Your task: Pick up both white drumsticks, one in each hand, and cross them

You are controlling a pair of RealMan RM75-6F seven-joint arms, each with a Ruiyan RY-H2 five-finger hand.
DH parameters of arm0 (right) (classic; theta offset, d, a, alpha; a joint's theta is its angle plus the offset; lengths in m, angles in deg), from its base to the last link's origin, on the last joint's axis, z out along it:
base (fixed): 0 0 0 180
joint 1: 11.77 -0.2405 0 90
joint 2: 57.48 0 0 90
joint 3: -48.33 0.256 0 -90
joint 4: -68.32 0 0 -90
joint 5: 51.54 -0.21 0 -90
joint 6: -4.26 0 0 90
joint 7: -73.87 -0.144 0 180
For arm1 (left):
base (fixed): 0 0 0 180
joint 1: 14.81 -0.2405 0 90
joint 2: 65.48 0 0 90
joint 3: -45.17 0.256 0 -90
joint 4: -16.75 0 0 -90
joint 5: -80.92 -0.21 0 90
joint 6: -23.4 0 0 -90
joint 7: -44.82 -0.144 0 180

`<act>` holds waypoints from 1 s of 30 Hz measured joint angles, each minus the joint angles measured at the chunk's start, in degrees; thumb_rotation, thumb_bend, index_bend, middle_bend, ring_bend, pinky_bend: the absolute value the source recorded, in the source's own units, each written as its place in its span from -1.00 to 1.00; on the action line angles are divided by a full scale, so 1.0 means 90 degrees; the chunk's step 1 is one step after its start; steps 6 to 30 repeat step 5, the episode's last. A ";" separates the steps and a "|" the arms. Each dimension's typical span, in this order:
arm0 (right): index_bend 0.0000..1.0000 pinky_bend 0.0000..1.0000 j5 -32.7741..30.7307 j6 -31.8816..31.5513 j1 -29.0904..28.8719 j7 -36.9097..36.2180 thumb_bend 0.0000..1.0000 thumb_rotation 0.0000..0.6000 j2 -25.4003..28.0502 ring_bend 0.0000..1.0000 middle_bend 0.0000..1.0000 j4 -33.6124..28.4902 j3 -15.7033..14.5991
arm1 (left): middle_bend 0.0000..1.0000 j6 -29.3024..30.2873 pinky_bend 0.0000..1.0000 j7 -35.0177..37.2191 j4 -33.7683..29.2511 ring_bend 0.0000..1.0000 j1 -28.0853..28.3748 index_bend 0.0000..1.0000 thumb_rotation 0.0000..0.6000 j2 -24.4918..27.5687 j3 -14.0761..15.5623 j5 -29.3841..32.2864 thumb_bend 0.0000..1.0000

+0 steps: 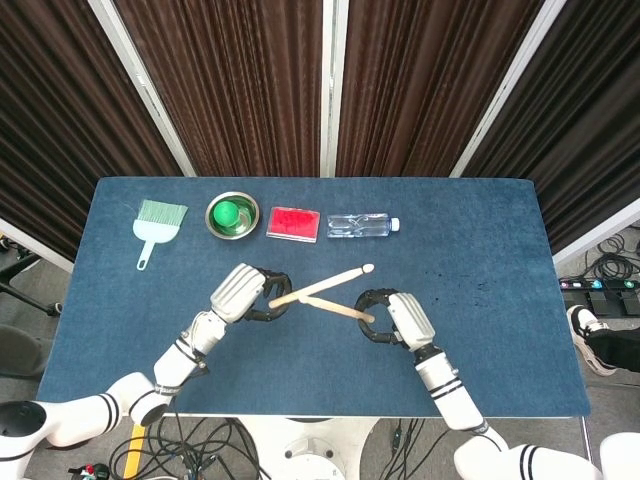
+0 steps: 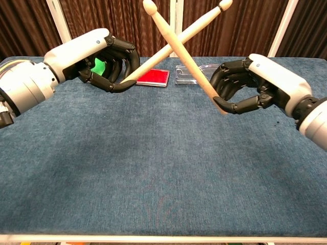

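Both pale drumsticks are lifted above the blue table [image 1: 480, 230] and cross each other in an X. My left hand [image 1: 245, 292] [image 2: 99, 58] grips the butt of the left drumstick [image 1: 345, 276] [image 2: 204, 20], which slants up to the right. My right hand [image 1: 395, 318] [image 2: 250, 89] grips the butt of the right drumstick [image 1: 338, 308] [image 2: 162, 24], which slants up to the left. In the chest view the right stick passes in front of the left one, crossing near the middle. The hands are apart, at the table's middle.
Along the far edge lie a green hand brush [image 1: 158, 222], a metal bowl [image 1: 232, 216] with a green ball [image 2: 97, 66] in it, a flat red object [image 1: 294, 223] and a clear bottle [image 1: 362, 225] on its side. Dark curtains hang behind.
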 measured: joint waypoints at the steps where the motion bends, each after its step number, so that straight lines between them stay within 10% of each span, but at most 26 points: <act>1: 0.50 -0.21 -0.0049 -0.0001 0.0000 0.0025 0.59 1.00 -0.0031 -0.13 0.34 -0.0006 0.0024 | 0.40 0.0020 0.44 0.0029 0.0018 0.30 0.0008 0.24 1.00 -0.0004 0.0010 -0.0017 -0.07; 30: 0.51 -0.21 -0.0277 0.0001 -0.0006 0.0168 0.59 1.00 -0.0187 -0.13 0.34 -0.0029 0.0150 | 0.40 0.0102 0.44 0.0110 0.0109 0.30 0.0044 0.24 1.00 -0.0023 0.0072 -0.0098 -0.07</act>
